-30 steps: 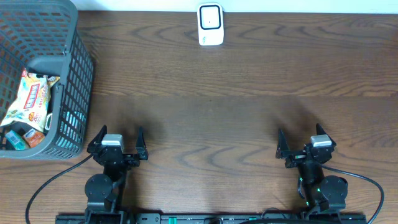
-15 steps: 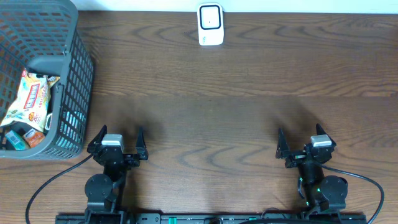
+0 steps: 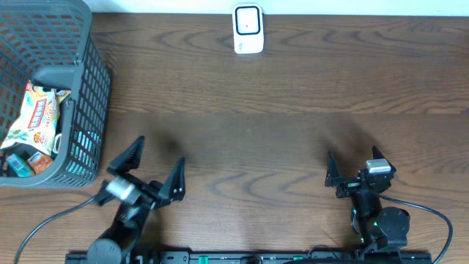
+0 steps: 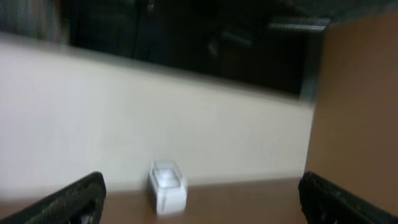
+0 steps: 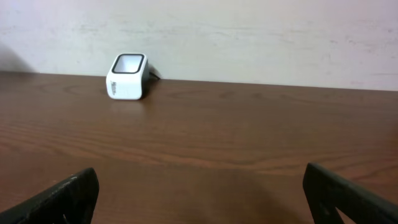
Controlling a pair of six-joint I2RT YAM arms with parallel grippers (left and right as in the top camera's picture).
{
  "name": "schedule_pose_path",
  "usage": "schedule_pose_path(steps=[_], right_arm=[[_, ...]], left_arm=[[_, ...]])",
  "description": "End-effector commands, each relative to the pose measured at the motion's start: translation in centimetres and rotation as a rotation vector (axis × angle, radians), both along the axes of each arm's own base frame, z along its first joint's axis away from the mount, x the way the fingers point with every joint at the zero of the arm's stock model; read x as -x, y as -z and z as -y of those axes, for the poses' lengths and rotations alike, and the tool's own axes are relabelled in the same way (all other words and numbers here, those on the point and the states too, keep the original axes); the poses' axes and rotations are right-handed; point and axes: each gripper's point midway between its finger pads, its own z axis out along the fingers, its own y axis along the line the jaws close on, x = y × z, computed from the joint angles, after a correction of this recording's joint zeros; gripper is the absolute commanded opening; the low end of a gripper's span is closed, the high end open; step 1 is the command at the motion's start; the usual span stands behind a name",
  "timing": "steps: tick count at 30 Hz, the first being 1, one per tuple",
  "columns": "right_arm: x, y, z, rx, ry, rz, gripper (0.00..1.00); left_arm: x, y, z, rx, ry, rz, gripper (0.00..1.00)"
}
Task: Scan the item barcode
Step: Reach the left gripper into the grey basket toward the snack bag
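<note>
The white barcode scanner [image 3: 248,29] stands at the table's far edge, centre; it also shows as the scanner [image 5: 127,77] in the right wrist view and, blurred, as the scanner [image 4: 166,186] in the left wrist view. The items lie in the grey basket [image 3: 88,88] at the left: a colourful snack bag [image 3: 38,117] and small boxes [image 3: 22,165]. My left gripper [image 3: 155,166] is raised near the front left, open and empty, to the right of the basket. My right gripper [image 3: 354,165] stands open and empty at the front right. Both wrist views show wide-apart fingers, left gripper [image 4: 202,200], right gripper [image 5: 200,182].
The basket's tall mesh wall rises just left of my left arm. A cable [image 3: 51,220] trails from the left arm, another cable [image 3: 432,216] from the right. Brown wood tabletop [image 3: 249,125] lies between the grippers and the scanner. A pale wall [image 5: 249,31] backs the table.
My left arm has lifted off its rest and tilted, its fingers now higher and slanted; its view is motion-blurred. The right arm, basket and scanner have not moved.
</note>
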Motion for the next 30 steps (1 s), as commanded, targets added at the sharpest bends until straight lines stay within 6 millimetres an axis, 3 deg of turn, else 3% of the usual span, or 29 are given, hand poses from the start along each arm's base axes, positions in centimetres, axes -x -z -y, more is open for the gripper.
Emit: schedule_pose_path(steps=[1, 5, 6, 9, 11, 15, 19, 24, 27, 30], right_arm=[[0.0, 0.1, -0.1, 0.011, -0.004, 0.001, 0.99], [0.0, 0.1, -0.1, 0.011, -0.004, 0.001, 0.99], [0.0, 0.1, -0.1, 0.011, -0.004, 0.001, 0.99], [0.0, 0.1, -0.1, 0.011, -0.004, 0.001, 0.99], [0.0, 0.1, -0.1, 0.011, -0.004, 0.001, 0.99], [0.0, 0.1, -0.1, 0.011, -0.004, 0.001, 0.99], [0.0, 0.1, -0.1, 0.011, -0.004, 0.001, 0.99], [0.0, 0.1, -0.1, 0.011, -0.004, 0.001, 0.99], [0.0, 0.1, -0.1, 0.011, -0.004, 0.001, 0.99], [0.0, 0.1, -0.1, 0.011, -0.004, 0.001, 0.99]], left_arm=[[2.4, -7.4, -2.1, 0.096, -0.088, 0.163, 0.98], [3.5, -15.0, -4.0, 0.070, -0.237, 0.241, 0.97], [3.3, -16.0, -4.2, 0.056, -0.255, 0.234, 0.98], [0.4, -19.9, -4.3, -0.060, -0.311, 0.045, 0.98], [-2.3, -20.6, -3.9, -0.190, -0.316, -0.154, 0.98], [-5.1, -21.4, -2.0, -0.369, -0.194, -0.416, 0.98], [-9.0, -23.3, -6.5, -0.377, -0.447, -0.576, 0.97], [-11.8, -23.0, -14.5, -0.365, -0.829, -0.778, 0.98], [-13.3, -21.4, -20.3, -0.205, -0.995, -0.872, 0.98], [-13.7, -18.9, -24.5, -0.134, -1.089, -0.963, 0.98]])
